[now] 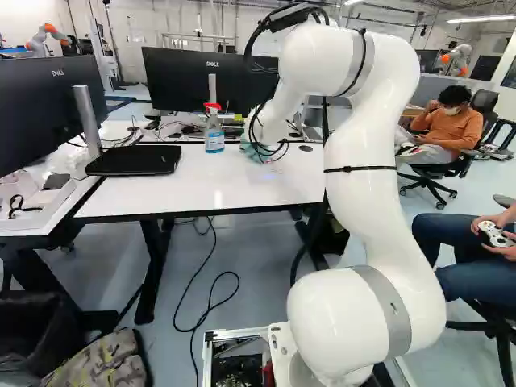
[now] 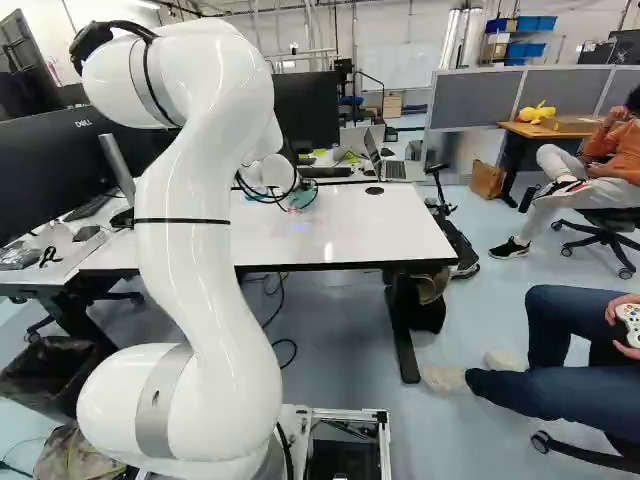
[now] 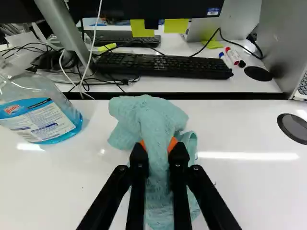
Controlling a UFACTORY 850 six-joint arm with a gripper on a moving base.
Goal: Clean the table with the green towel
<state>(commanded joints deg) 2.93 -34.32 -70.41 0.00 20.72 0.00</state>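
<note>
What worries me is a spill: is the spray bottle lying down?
No, the spray bottle stands upright on the white table.

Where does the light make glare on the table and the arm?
Wrist view: a bright streak on the white table beside the green towel, a smaller patch near the spray bottle. Both base views: a spot of glare on the white table, glossy highlights on the arm.

Green towel (image 3: 150, 120) between the hand's (image 3: 158, 148) two fingers, spray bottle (image 3: 41, 108) beside.
</note>
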